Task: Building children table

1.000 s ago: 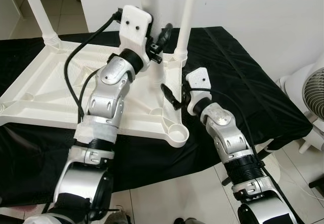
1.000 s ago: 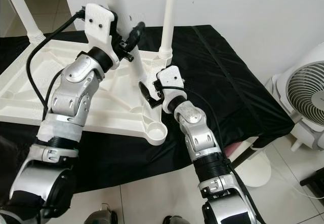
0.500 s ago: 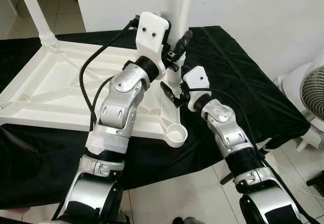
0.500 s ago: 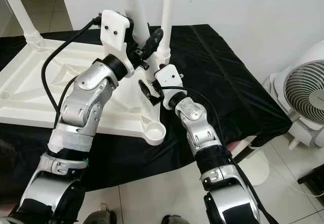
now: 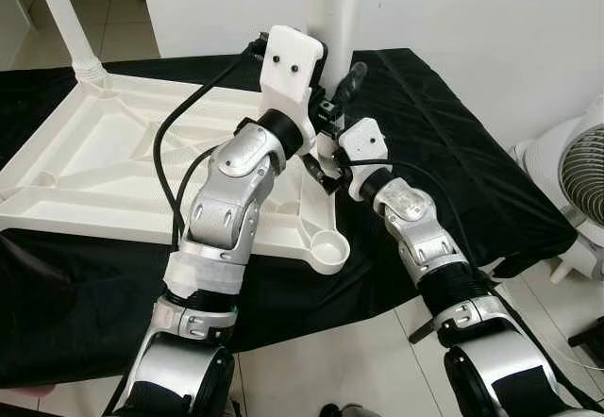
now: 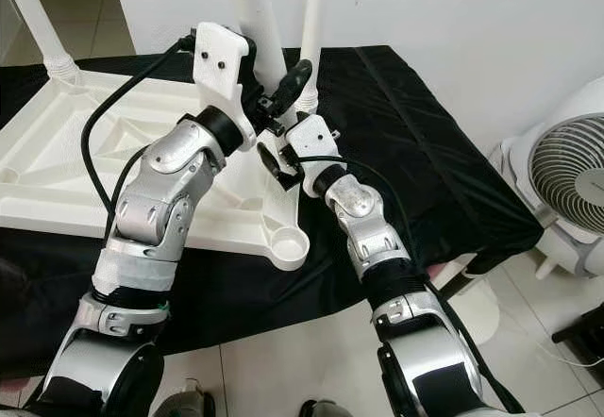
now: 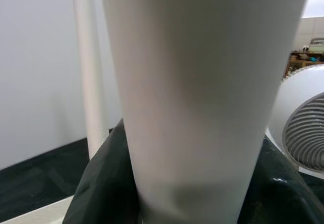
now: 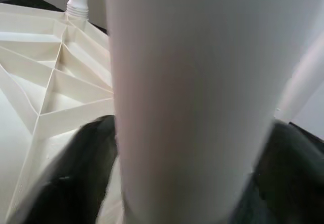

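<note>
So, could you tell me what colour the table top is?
White table top, clearest in the left eye view.

Left claw above right claw (both arms extended forward)

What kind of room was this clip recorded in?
Probably a room in a home: pale tiled floor, plain white wall, a white standing fan. An upturned white plastic table lies on a black-draped surface.

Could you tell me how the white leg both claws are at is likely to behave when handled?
The leg is probably stiff and light: it looks like smooth moulded plastic. Its surface may slip. Long and upright over the tabletop, it could tip if released unseated.
</note>
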{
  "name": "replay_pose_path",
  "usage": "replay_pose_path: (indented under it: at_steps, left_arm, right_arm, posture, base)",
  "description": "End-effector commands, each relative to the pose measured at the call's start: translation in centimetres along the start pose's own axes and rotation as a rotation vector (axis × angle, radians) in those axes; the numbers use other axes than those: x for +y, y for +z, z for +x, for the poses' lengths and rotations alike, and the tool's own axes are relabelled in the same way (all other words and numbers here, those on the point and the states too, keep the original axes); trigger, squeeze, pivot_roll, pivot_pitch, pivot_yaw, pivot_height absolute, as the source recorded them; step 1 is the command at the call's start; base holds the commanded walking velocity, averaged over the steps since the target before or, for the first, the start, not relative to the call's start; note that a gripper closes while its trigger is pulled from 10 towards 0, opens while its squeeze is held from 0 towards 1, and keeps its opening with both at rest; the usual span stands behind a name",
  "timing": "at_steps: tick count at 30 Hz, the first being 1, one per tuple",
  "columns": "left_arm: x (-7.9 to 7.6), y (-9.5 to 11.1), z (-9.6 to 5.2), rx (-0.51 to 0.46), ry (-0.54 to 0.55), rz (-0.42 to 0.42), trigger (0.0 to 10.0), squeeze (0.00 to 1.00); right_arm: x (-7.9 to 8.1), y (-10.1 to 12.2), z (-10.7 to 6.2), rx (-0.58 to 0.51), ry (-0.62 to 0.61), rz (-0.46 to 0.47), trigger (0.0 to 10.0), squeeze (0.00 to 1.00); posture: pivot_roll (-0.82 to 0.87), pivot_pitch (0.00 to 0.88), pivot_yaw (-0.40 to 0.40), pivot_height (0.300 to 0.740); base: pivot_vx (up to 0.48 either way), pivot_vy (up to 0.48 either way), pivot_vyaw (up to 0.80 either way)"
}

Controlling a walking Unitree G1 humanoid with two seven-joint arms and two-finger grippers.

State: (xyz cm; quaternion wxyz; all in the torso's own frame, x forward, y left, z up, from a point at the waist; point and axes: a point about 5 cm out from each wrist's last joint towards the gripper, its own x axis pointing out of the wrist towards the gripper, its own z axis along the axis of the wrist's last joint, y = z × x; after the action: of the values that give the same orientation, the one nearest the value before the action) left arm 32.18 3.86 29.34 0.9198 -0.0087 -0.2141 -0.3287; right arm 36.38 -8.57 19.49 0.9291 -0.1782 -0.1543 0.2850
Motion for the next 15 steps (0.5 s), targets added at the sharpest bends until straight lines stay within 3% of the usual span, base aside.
replay_pose_path:
  at_steps: [1, 3, 4, 8, 9, 15]
  left_arm:
    - [0.25, 0.50, -0.04, -0.014, 0.114, 0.002, 10.0, 0.00]
    - [0.08, 0.66, 0.00, -0.017, 0.110, -0.002, 10.0, 0.00]
    - [0.01, 0.73, 0.02, -0.018, 0.109, -0.003, 10.0, 0.00]
    - [-0.03, 0.78, 0.02, -0.019, 0.108, -0.004, 10.0, 0.00]
    - [-0.13, 0.80, 0.02, -0.019, 0.104, -0.005, 10.0, 0.00]
    - [-0.59, 0.62, 0.02, -0.011, 0.089, 0.004, 10.0, 0.00]
  right_arm:
    - [0.05, -0.05, 0.08, -0.003, 0.002, -0.006, 4.4, 0.00]
    - [0.17, -0.13, 0.11, -0.004, 0.006, -0.017, 3.9, 0.00]
    - [0.21, -0.14, 0.16, -0.006, 0.008, -0.019, 0.6, 0.00]
    - [0.22, -0.14, 0.20, -0.008, 0.009, -0.020, 0.6, 0.00]
    - [0.25, -0.08, 0.27, -0.014, 0.011, -0.022, 0.0, 0.00]
    - [0.17, 0.00, 0.43, -0.018, -0.006, -0.038, 0.0, 0.00]
  posture:
    - [0.11, 0.055, -0.050, 0.740]
    - [0.11, 0.055, -0.050, 0.740]
    - [0.12, 0.052, -0.048, 0.740]
    - [0.12, 0.052, -0.048, 0.740]
    - [0.12, 0.049, -0.047, 0.740]
    - [0.12, 0.046, -0.046, 0.740]
  base:
    - [0.000, 0.000, 0.00]
    - [0.000, 0.000, 0.00]
    - [0.000, 0.000, 0.00]
    - [0.000, 0.000, 0.00]
    - [0.000, 0.000, 0.00]
    - [0.000, 0.000, 0.00]
